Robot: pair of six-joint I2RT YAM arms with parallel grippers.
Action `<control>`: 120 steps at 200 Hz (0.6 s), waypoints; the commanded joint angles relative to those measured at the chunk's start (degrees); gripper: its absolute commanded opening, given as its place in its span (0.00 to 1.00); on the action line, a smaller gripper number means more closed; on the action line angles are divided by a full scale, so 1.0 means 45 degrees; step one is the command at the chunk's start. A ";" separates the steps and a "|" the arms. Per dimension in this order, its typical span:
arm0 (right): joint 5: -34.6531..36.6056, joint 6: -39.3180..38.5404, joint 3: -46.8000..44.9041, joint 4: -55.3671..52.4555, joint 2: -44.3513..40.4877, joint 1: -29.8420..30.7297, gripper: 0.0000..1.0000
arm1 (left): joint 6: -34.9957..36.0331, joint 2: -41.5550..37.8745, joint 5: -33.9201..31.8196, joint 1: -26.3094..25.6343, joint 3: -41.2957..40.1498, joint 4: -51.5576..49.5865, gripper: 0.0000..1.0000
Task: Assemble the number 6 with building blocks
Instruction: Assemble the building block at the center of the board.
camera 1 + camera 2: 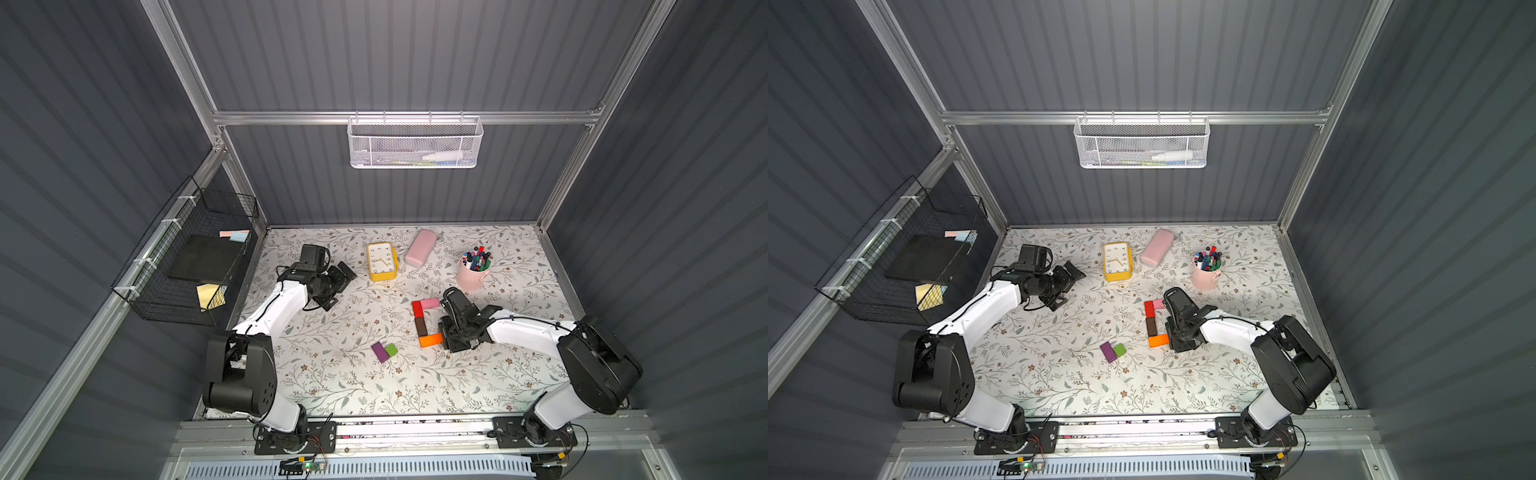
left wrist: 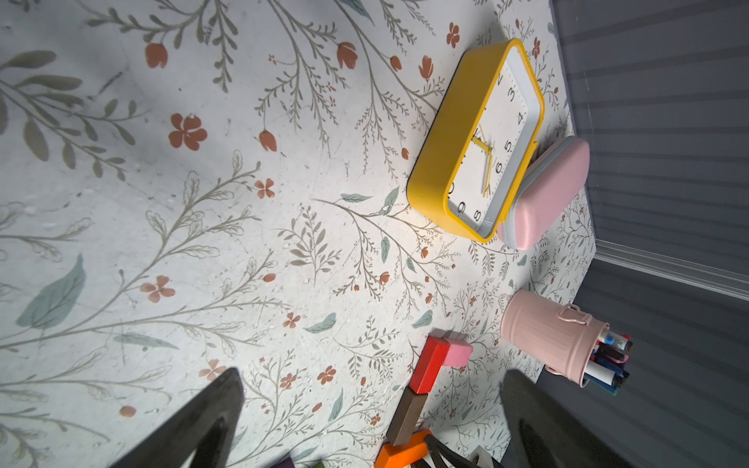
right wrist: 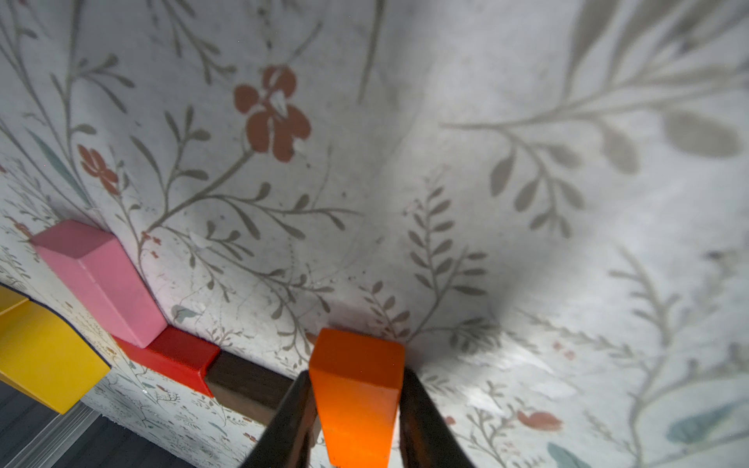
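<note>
Top views, step in hand: base going in! The orange block (image 1: 431, 340) sits at the foot of the number 6 (image 1: 423, 322), just beside the brown block (image 1: 421, 326). The red block (image 1: 417, 308) and pink block (image 1: 430, 303) above are already set.
Top views, right gripper (image 1: 445, 341): down low at the orange block's outer end.
Top views, leftovers: the purple block (image 1: 379, 352) and green block (image 1: 391, 350) lie touching each other, well apart from the digit.
Top views, containers: the pink bucket (image 1: 473, 277) is crammed with markers (image 1: 477, 257). The white mesh basket (image 1: 374, 145) on the rail holds a pale bottle-like thing, hard to tell. The black wire basket (image 1: 183, 291) holds a black pad and sticky notes.
Left wrist, left gripper (image 2: 373, 377): fingers spread wide, nothing between them, facing the yellow clock (image 2: 446, 162).
Right wrist, claw: clasped on the orange block (image 3: 356, 389), a finger against each side, with brown, red and pink lined up behind.
Next move, my call: let go, lift straight up without nudging the base, then fetch purple for the middle bar and green for the right side.
</note>
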 commanded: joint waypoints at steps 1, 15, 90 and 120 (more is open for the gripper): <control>-0.0176 0.3216 -0.0187 -0.0663 -0.0015 0.0055 0.45 | 0.0309 0.0132 0.0074 0.0055 0.0289 -0.0354 0.99; -0.0158 0.3120 -0.0092 -0.0828 -0.0029 0.0054 0.52 | 0.0309 0.0112 0.0061 0.0055 0.0295 -0.0371 0.99; 0.0525 0.0918 0.0977 -0.0897 -0.0626 0.0101 0.59 | 0.0258 0.0034 -0.0002 0.0055 0.0196 -0.0238 0.99; 0.1302 -0.1481 0.2385 -0.1975 -0.1018 0.0236 0.59 | 0.0127 -0.0169 -0.0054 0.0050 -0.0049 -0.0101 0.99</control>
